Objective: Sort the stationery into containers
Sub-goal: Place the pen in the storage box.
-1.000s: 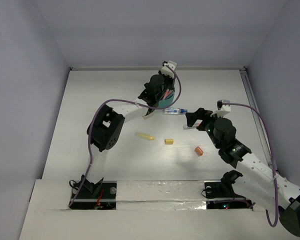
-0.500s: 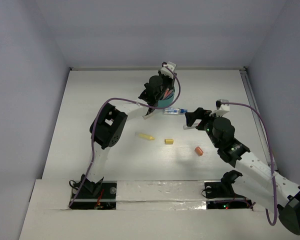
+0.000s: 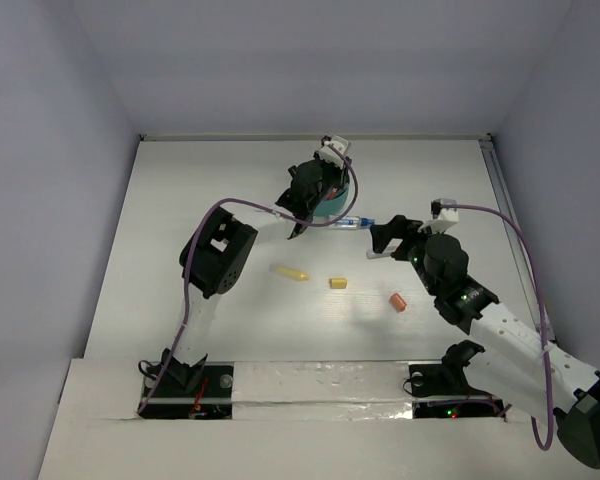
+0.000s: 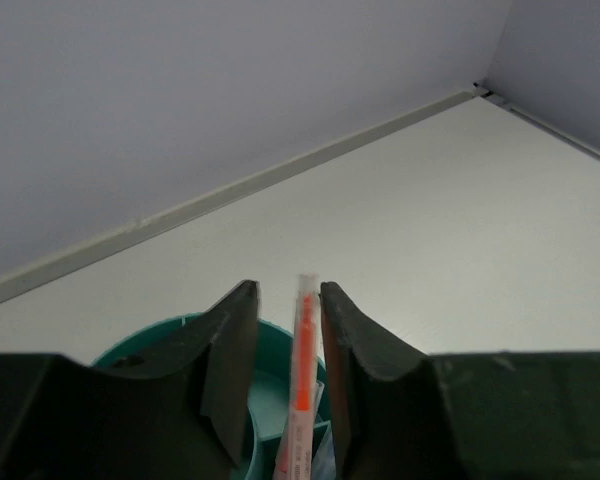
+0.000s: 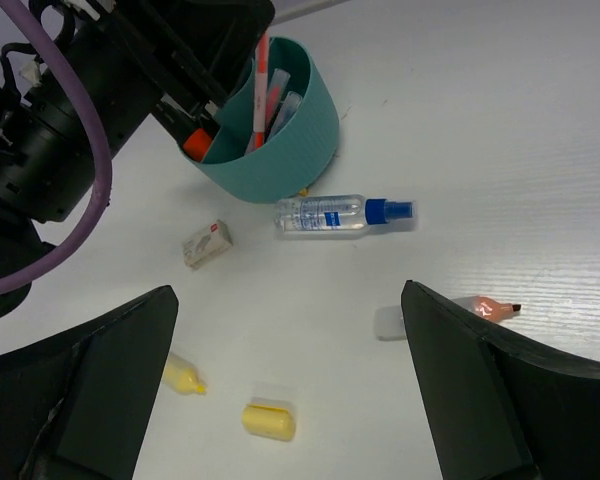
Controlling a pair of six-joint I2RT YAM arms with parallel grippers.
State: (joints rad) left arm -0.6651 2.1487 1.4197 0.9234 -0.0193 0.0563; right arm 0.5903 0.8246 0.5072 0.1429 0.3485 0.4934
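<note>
The teal container (image 3: 334, 203) stands at the back middle of the table, with several pens upright in it (image 5: 280, 150). My left gripper (image 3: 323, 186) hangs right over it. In the left wrist view an orange-and-white pen (image 4: 302, 370) stands in the container's cell (image 4: 145, 347) between the jaws of my left gripper (image 4: 285, 292). The jaws are slightly parted: the pen leans on the right finger with a gap on its left. My right gripper (image 3: 382, 240) is wide open and empty above loose stationery (image 5: 288, 290).
On the table lie a clear spray bottle with a blue cap (image 5: 335, 215), a small white box (image 5: 206, 243), two yellow pieces (image 5: 270, 420) (image 5: 183, 375), an orange-red piece (image 5: 492, 308) and a clear pen with an orange tip. Walls close the back and sides.
My left gripper has sunk a little over the container and its jaws have parted slightly round the pen. The right arm has stayed still.
</note>
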